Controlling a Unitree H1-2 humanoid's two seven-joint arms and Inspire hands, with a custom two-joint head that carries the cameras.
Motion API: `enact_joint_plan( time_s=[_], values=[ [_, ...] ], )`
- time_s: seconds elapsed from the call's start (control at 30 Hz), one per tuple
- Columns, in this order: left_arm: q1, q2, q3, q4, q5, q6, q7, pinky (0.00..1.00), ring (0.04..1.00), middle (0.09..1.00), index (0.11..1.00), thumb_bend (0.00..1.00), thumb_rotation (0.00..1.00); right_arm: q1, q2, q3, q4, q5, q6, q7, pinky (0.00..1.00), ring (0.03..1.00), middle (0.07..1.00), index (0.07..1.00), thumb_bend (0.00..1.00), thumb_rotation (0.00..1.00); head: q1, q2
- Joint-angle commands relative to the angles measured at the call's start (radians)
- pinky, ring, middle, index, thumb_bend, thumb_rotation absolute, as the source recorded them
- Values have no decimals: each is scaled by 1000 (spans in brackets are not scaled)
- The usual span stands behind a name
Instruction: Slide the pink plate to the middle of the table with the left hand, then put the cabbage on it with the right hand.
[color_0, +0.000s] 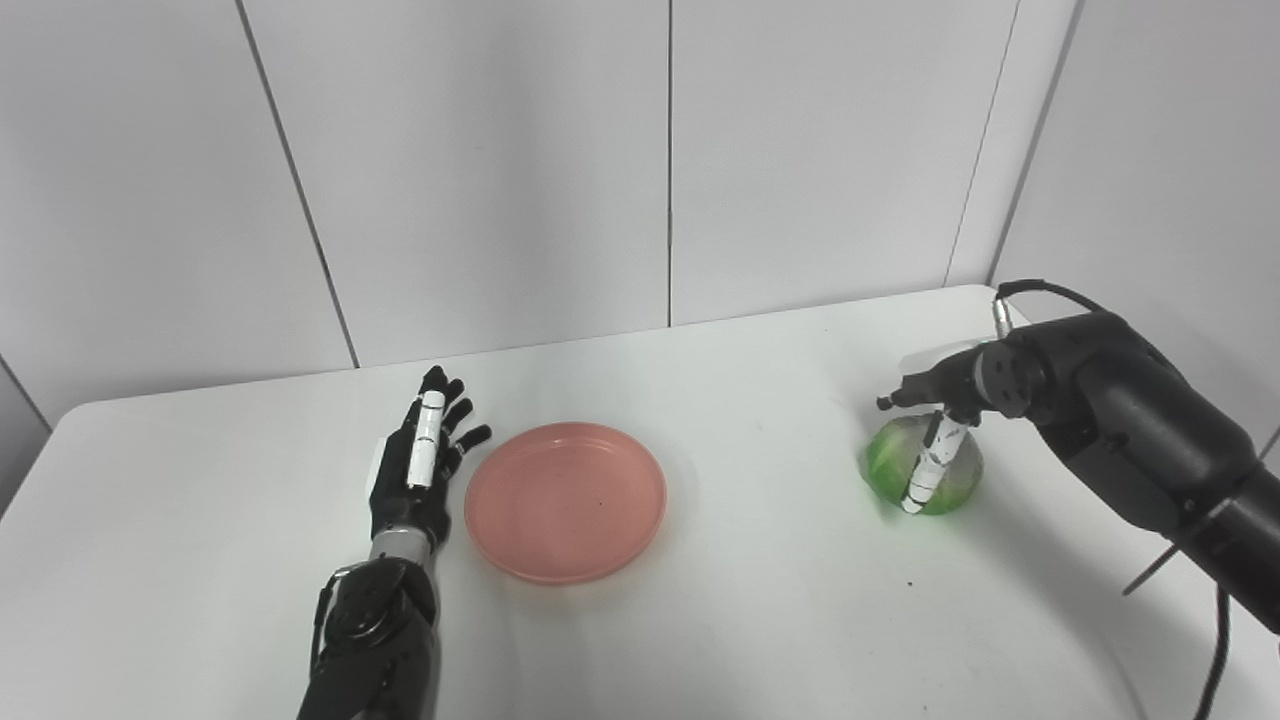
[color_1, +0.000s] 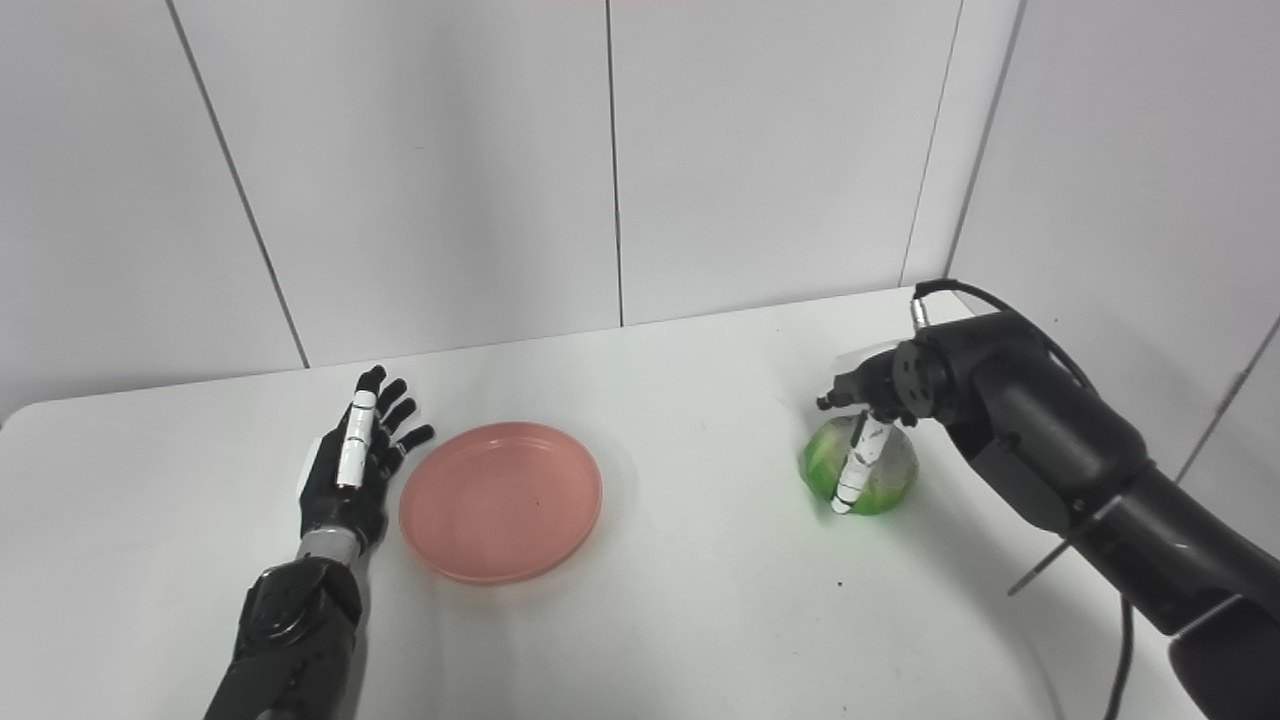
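My left hand (color_0: 418, 462) lies with fingers spread just left of the plate (color_0: 565, 500) mid-worktop (color_0: 750, 600), while my right hand (color_0: 940, 425) is at the cabbage (color_0: 950, 480) far right.

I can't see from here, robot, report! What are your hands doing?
Left hand open beside pink plate. Right hand down on cabbage, grip unclear. Plate between them.

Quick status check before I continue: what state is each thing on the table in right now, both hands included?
Pink plate: flat on the table, empty, near the middle.
Cabbage: on the table at the right, not on the plate.
Left hand: open, fingers extended, just left of the plate.
Right hand: on top of the cabbage, thumb down over it; grip unclear.
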Motion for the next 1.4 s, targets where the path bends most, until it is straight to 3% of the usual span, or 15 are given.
enact_joint_plan(
  time_s=[0.0,0.33,0.77,0.8,0.9,0.97,1.0,1.07,1.37],
  values=[
    [44,5,4,28,-7,75,9,773,916,930,933,735,820,-8,-11,-37,3,11,-36,-79,775,972,1000,939,1000,402,5,1],
    [52,9,5,4,-8,99,15,750,910,922,939,737,800,104,19,-135,109,132,-145,-370,766,919,922,874,1000,374,14,7],
    [49,5,8,1,-18,103,9,741,910,925,931,737,786,172,33,-175,151,272,-248,-532,615,726,812,802,1000,307,22,11],
    [49,4,11,1,-22,103,7,758,915,928,934,727,777,174,34,-176,155,279,-252,-539,587,671,750,772,1000,286,22,11],
    [48,6,7,2,-17,103,8,760,913,929,940,714,784,172,30,-158,164,279,-280,-552,523,583,651,709,962,237,22,12],
    [46,6,5,4,-15,104,11,752,909,921,936,711,790,171,28,-150,166,280,-293,-555,468,519,576,623,866,122,22,12],
    [46,6,6,3,-16,105,11,736,908,924,933,715,789,171,27,-147,168,281,-299,-557,366,444,505,531,618,31,23,12],
    [46,6,5,3,-17,105,10,727,907,927,933,720,789,169,23,-141,169,276,-302,-554,320,406,489,506,558,10,24,12],
    [41,-1,8,-2,-20,111,15,721,911,926,940,722,782,120,-8,-99,139,271,-343,-503,321,395,499,532,514,0,27,11]
  ],
)
